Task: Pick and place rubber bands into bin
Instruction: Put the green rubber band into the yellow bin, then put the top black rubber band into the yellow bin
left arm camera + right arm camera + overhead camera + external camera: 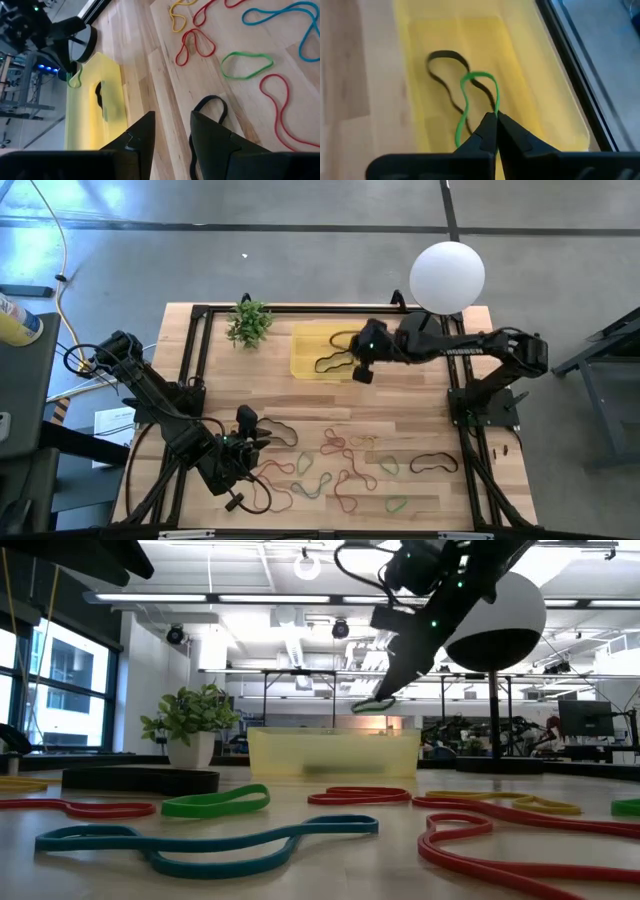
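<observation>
The worktop (420, 430) is pale planked wood with a smooth, faintly satin finish. The bin (530, 75) looks like translucent yellow plastic, smooth and slightly glossy, while the rubber bands (210, 803) are matt, flat elastic strips. Behind, a white globe (447, 276) has a smooth matt shell.

Two arms (150, 395), one bin (305, 355), one plant (249, 323).

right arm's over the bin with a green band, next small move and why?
Probably open the right end effector and drop the band. Its fingers are shut on a green rubber band that dangles directly above the yellow bin, where a black rubber band already lies. The low view shows the band above the bin's rim, so release should land it inside. The left end effector waits open near the loose bands.
</observation>
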